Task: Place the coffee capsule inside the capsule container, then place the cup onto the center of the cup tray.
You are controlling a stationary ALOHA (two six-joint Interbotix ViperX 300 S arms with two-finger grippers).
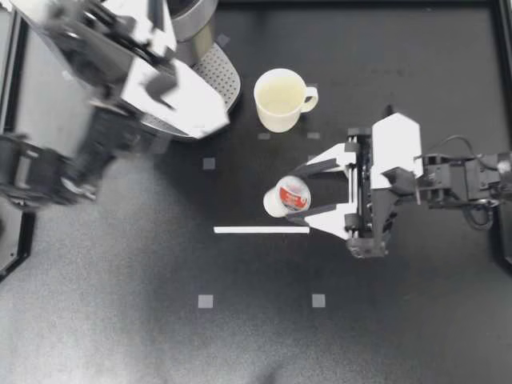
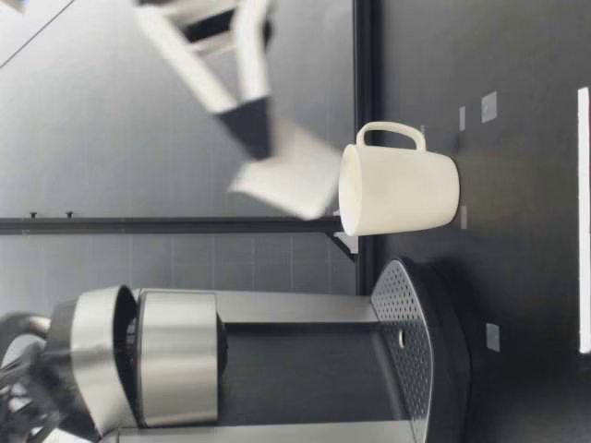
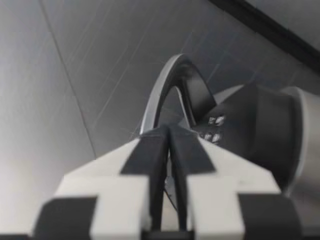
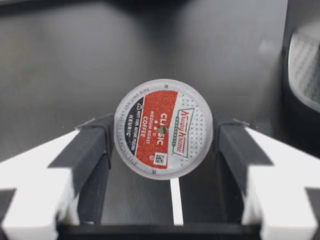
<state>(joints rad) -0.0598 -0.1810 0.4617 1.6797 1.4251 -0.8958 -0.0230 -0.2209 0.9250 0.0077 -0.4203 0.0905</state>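
**Spotter:** At mid-table, what has your right gripper [image 1: 292,194] got?

**Operator:** I have its fingers pinching the coffee capsule [image 1: 284,199] from both sides, foil lid facing my wrist camera.

**Spotter:** And the left gripper [image 1: 212,117]?

**Operator:** Its fingers are pressed tight together, up by the coffee machine [image 1: 196,16]. The cup [image 1: 280,98] stands upright just beside the perforated cup tray [image 1: 221,74].

Cup [image 1: 280,100] stands right of cup tray [image 1: 224,76]; capsule [image 1: 292,194] is held before it.
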